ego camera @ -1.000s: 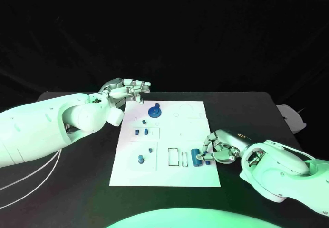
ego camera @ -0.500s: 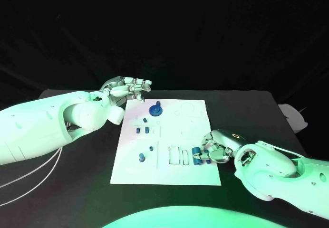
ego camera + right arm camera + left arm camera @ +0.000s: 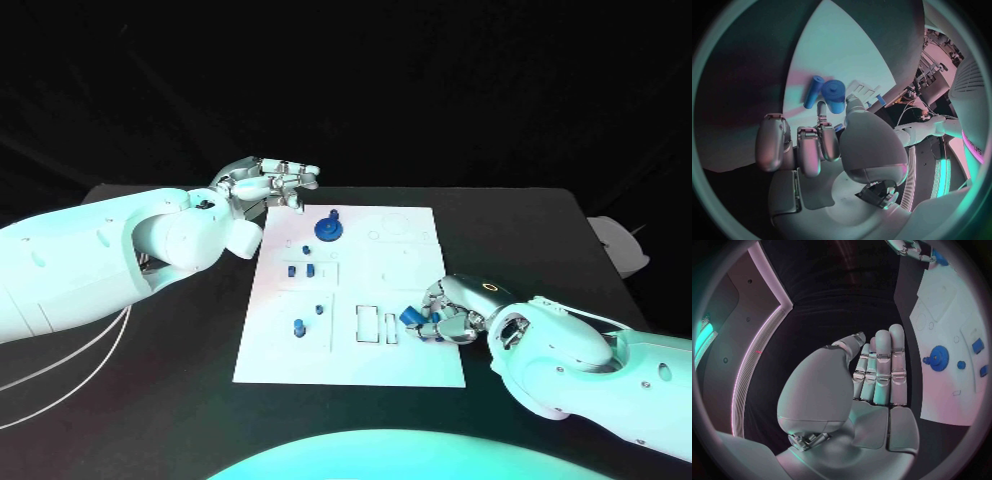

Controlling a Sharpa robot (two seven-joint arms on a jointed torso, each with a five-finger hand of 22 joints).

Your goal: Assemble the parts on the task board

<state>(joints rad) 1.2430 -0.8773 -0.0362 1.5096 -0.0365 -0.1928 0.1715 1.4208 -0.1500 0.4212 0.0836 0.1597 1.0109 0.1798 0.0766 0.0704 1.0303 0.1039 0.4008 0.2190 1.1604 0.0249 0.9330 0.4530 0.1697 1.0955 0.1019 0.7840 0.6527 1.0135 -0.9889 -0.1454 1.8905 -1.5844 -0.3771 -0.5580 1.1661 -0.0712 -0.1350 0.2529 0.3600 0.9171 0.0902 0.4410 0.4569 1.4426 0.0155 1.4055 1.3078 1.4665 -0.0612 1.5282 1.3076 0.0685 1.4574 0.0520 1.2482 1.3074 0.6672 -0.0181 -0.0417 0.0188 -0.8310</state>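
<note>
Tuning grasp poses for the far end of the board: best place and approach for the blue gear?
Likely by the small knob that stands up from the blue gear, coming down from above. The gear lies flat on the task board, so its toothed rim sits low and offers little purchase, while the knob stands clear. The left hand hovers nearest, open, off the board's far left corner.

Dim room, overhead glare on the white arms, fisheye-bent wrist views.
</note>
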